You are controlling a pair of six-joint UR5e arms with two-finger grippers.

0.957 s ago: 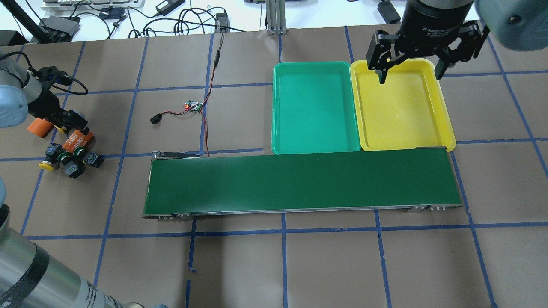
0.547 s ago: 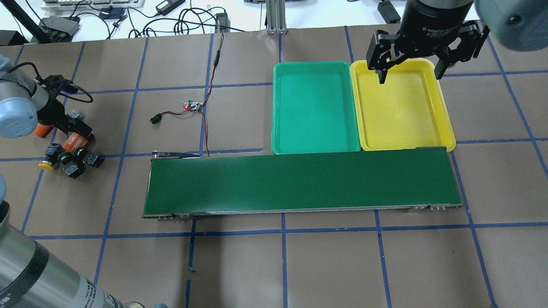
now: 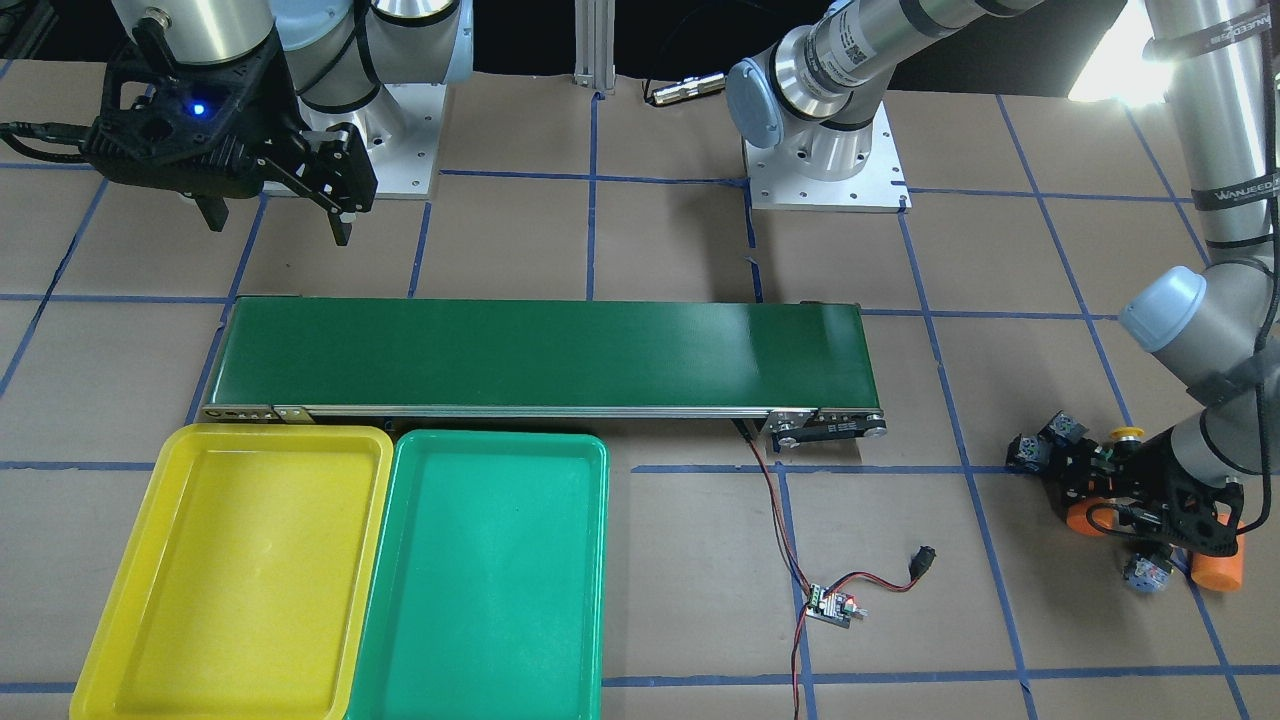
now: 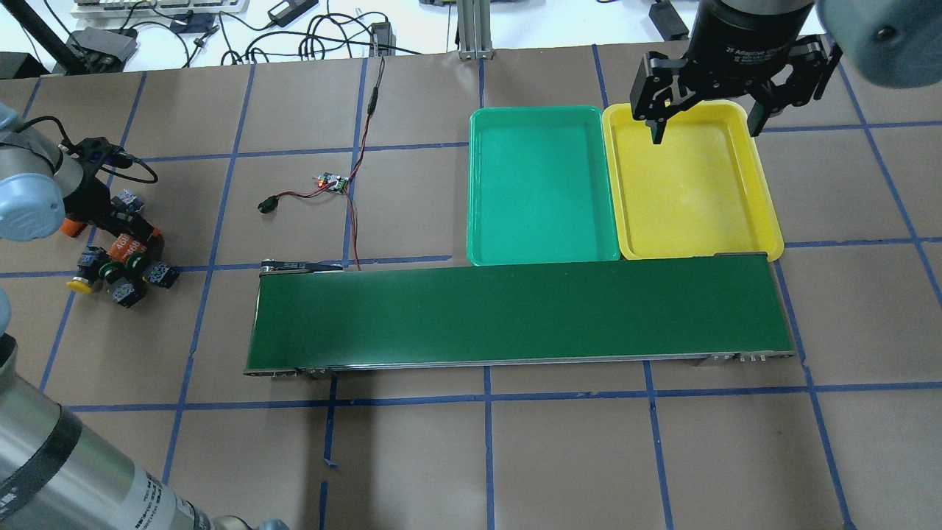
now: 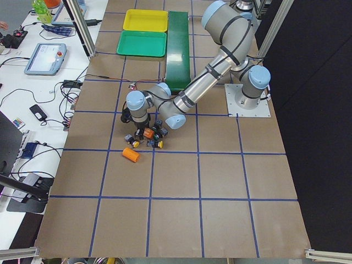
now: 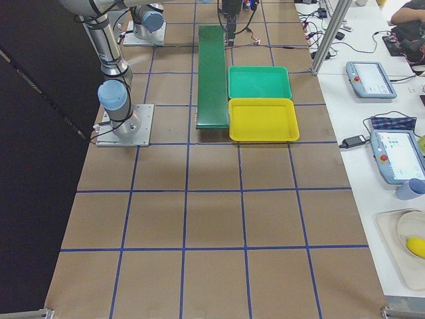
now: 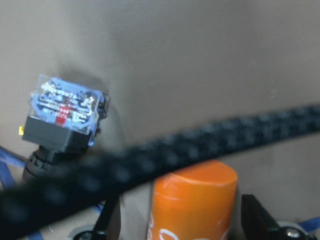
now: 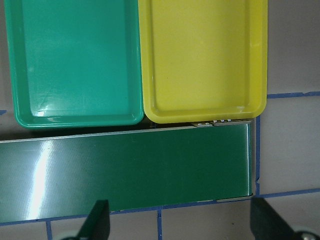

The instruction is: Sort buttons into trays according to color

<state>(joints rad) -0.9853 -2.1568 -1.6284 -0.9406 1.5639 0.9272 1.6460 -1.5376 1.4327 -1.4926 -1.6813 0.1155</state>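
Note:
Several buttons [image 4: 121, 283] lie clustered at the table's far left, one with a yellow cap [image 4: 79, 285]; another button [image 4: 129, 199] lies apart behind them. In the left wrist view this button [image 7: 62, 120] shows its blue-grey block. My left gripper [image 4: 126, 234] is open and low, its fingers [image 7: 255, 217] on either side of an orange cylinder [image 7: 195, 205], holding nothing. My right gripper [image 4: 704, 132] is open and empty, high over the yellow tray [image 4: 692, 191]. The green tray [image 4: 541, 184] beside it holds nothing.
A long dark green conveyor belt [image 4: 515, 316] lies in front of both trays. A small circuit board [image 4: 333, 182] with red-black wires sits mid-table. A second orange cylinder [image 3: 1215, 570] lies by the left gripper. Cables run along the far table edge.
My left gripper has moved right and down onto the button cluster, over the marked orange cylinder. One button now shows behind it. The right arm has not moved.

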